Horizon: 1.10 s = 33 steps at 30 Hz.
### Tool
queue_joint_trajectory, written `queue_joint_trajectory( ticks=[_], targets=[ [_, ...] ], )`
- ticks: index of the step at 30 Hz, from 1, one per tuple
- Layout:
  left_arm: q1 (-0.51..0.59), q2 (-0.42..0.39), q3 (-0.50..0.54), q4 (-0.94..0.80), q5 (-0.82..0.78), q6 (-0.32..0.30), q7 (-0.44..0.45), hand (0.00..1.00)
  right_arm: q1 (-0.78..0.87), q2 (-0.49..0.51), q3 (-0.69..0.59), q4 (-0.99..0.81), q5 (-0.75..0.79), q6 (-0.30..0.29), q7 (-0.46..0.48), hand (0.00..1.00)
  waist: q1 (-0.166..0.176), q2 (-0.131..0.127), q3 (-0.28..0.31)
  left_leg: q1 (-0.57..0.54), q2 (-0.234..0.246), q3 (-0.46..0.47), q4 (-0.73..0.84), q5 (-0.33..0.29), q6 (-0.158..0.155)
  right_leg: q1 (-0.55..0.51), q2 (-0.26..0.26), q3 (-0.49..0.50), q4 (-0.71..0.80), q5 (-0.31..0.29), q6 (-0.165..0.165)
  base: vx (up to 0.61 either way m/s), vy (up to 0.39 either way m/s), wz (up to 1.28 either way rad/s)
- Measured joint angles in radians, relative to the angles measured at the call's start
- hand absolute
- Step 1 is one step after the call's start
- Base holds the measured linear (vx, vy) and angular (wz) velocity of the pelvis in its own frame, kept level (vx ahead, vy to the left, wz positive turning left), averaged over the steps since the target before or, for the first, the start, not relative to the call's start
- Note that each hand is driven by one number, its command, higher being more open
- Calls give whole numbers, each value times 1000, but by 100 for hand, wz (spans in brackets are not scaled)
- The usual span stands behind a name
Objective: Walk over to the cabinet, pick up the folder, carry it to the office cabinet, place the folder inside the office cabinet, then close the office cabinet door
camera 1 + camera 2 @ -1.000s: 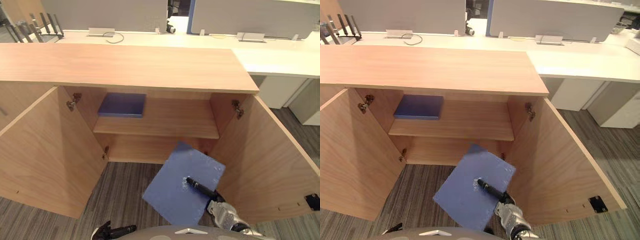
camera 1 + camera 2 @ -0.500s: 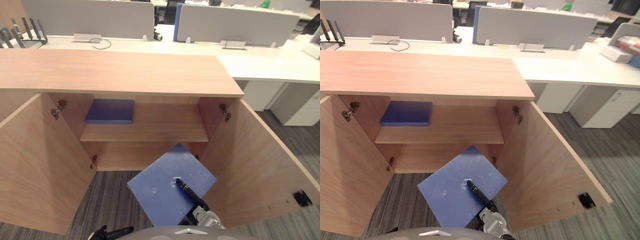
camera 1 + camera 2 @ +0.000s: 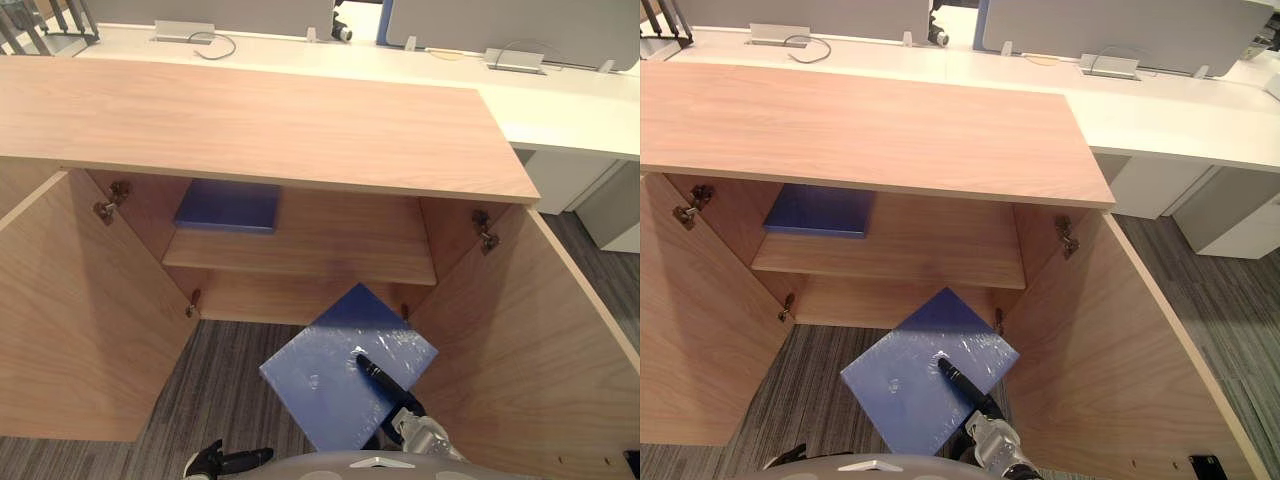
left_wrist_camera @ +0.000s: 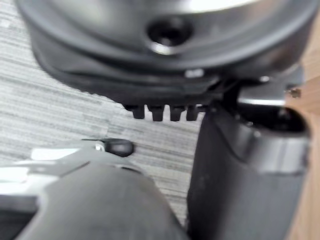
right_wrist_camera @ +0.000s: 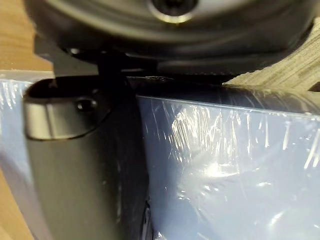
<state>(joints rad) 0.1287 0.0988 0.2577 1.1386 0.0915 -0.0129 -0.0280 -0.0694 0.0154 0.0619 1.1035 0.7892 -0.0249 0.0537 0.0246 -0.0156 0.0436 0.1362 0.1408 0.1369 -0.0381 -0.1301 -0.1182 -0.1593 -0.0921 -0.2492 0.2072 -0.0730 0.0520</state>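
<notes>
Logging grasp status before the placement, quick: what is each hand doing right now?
Left hand: empty.
Right hand: closed on the blue folder, thumb on top.

Most of the right hand (image 3: 386, 379) hidden beneath the folder (image 3: 322, 376); left hand (image 3: 226, 462) cropped at bottom edge.

No readable text — none on the folder (image 3: 330, 378), none on the cabinet (image 3: 260, 120), no numbers

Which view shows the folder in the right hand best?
The right eye view: nearly all the folder shows, pinched by the right hand before the cabinet. The left eye view is similar; the right wrist view gives its shiny surface close up.
</notes>
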Motion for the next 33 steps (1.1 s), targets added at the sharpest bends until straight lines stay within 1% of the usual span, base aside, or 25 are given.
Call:
queue_joint_trajectory(
  ticks=[2, 4, 6, 7, 8, 9, 10, 11, 12, 13, 14, 15, 16, 17, 18, 19, 20, 21, 22, 25, 28, 31, 33],
  targets=[
    [0, 1, -4, 0, 18, -2, -3, 100, -25, -6, 12, 0, 1, 0, 7, 0, -2, 7, 4, -29, 3, -8, 16, 1, -2, -16, 0, -9, 2, -2, -3, 63, -13, 15],
    [-2, -1, 12, -16, 42, -4, -2, 100, -26, -12, 29, -24, 2, 0, 7, 0, -3, 2, 8, -69, 5, -17, 94, -11, -17, -6, -8, -20, 2, -7, -11, 63, -30, 30],
    [-3, -12, 31, -59, 53, -7, -1, 100, -20, -18, 50, -93, 3, -1, 7, 0, 1, 3, 31, -160, 23, -31, 331, -74, -21, 35, -13, -23, 8, -28, -20, 41, -44, 35],
    [-8, -20, 34, -79, 68, -17, 4, 100, -20, -23, 68, -140, 3, -6, 7, 0, 2, 15, 50, -211, 47, -30, 484, -97, -16, 61, -8, -37, 21, -50, -19, 24, -45, 37],
    [-14, -25, 34, -93, 73, -27, 6, 100, -22, -25, 69, -179, 4, -12, 8, 0, 2, 23, 59, -272, 71, -30, 632, -89, -5, 85, -4, -51, 27, -70, -24, 6, -53, 30],
    [-14, -26, 36, -99, 73, -31, 7, 100, -22, -24, 69, -195, 4, -13, 8, 0, 2, 25, 61, -302, 82, -29, 700, -74, 9, 92, -3, -53, 34, -83, -29, 4, -30, 14],
    [-15, -33, 41, -115, 76, -32, 7, 100, -21, -23, 68, -219, 4, -17, 12, 0, 12, 22, 63, -342, 101, -30, 791, -72, 15, 99, -3, -49, 43, -99, -37, 15, -14, -9],
    [-19, -37, 53, -118, 82, -32, 8, 100, -23, -23, 64, -233, 6, -26, 12, 0, 24, 31, 65, -346, 108, -24, 803, -99, 16, 108, -4, -43, 43, -105, -39, 53, 23, -14],
    [-20, -48, 69, -120, 86, -32, 7, 100, -24, -23, 59, -250, 14, -36, 12, 0, 23, 38, 67, -369, 110, -7, 795, -137, 22, 112, -8, -33, 41, -108, -35, 54, 42, -12],
    [-20, -55, 78, -123, 85, -33, 7, 100, -24, -22, 56, -256, 14, -41, 12, 0, 24, 38, 67, -380, 108, 4, 781, -154, 23, 112, -12, -27, 40, -108, -32, 90, 117, -17],
    [-20, -65, 96, -128, 86, -36, 8, 100, -25, -22, 50, -256, 16, -47, 13, 0, 29, 38, 67, -384, 98, 18, 687, -157, 24, 109, -26, -20, 40, -101, -18, 88, 129, -28],
    [-16, -78, 102, -125, 92, -33, 14, 100, -22, -22, 47, -256, 16, -47, 13, 0, 29, 54, 61, -358, 90, 29, 520, -93, 27, 108, -21, -11, 39, -98, 5, 133, 208, -41],
    [-17, -80, 120, -122, 110, -31, 11, 100, -22, -15, 45, -249, 19, -48, 11, 0, 29, 59, 59, -337, 84, 35, 471, -86, 5, 106, -23, 13, 40, -99, 19, 111, 169, -31],
    [-19, -78, 122, -121, 111, -31, 10, 100, -22, -12, 45, -249, 21, -47, 10, 0, 29, 55, 60, -333, 81, 40, 468, -83, 9, 109, -25, 15, 39, -97, 22, 154, 168, -33],
    [-17, -59, 131, -118, 124, -31, 13, 100, -1, 5, 49, -252, 24, -47, 12, 0, 29, 14, 53, -310, 51, 68, 426, -75, 20, 114, -43, 38, -3, -69, 44, 167, 130, -31],
    [-18, -54, 146, -115, 140, -28, 14, 100, 15, 20, 53, -252, 24, -46, 13, 0, 29, -5, 46, -303, 38, 85, 413, -76, 23, 123, -52, 50, -40, -50, 52, 205, 143, -33],
    [-18, -53, 152, -114, 152, -28, 15, 100, 23, 25, 59, -249, 27, -46, 13, 0, 29, -10, 42, -298, 33, 92, 407, -76, 24, 131, -55, 56, -59, -39, 51, 199, 153, -28],
    [-18, -50, 152, -104, 157, -27, 18, 100, 37, 28, 75, -243, 44, -43, 15, 0, 29, -17, 38, -271, 19, 108, 378, -74, 28, 149, -64, 63, -92, -22, 56, 179, 120, -24],
    [-18, -49, 152, -92, 163, -24, 25, 100, 50, 29, 90, -238, 50, -41, 20, 0, 29, -18, 35, -239, 5, 123, 344, -70, 34, 169, -71, 65, -118, -9, 57, 110, 66, -24],
    [-18, -49, 153, -76, 194, -16, 37, 100, 60, 28, 112, -193, 52, -40, 37, 0, 29, -16, 25, -192, -11, 144, 285, -60, 40, 191, -76, 77, -146, 0, 54, 114, 40, -19],
    [-16, -49, 153, -55, 194, -6, 43, 100, 72, 18, 114, -144, 52, -39, 39, 0, 30, -11, 7, -156, -12, 146, 227, -40, 31, 200, -62, 88, -161, 13, 45, 91, -12, -9],
    [-12, -47, 153, -46, 194, -3, 44, 100, 79, -11, 126, -124, 52, -39, 39, 0, 29, -10, 3, -120, -10, 145, 164, -12, 25, 207, -50, 90, -165, 24, 37, 49, -31, -5],
    [-11, -46, 152, -43, 194, -3, 44, 100, 79, -36, 136, -129, 56, -40, 38, 0, 28, -9, 2, -111, -8, 145, 133, 4, 20, 205, -42, 93, -180, 41, 36, 23, -29, -7]
  ],
)
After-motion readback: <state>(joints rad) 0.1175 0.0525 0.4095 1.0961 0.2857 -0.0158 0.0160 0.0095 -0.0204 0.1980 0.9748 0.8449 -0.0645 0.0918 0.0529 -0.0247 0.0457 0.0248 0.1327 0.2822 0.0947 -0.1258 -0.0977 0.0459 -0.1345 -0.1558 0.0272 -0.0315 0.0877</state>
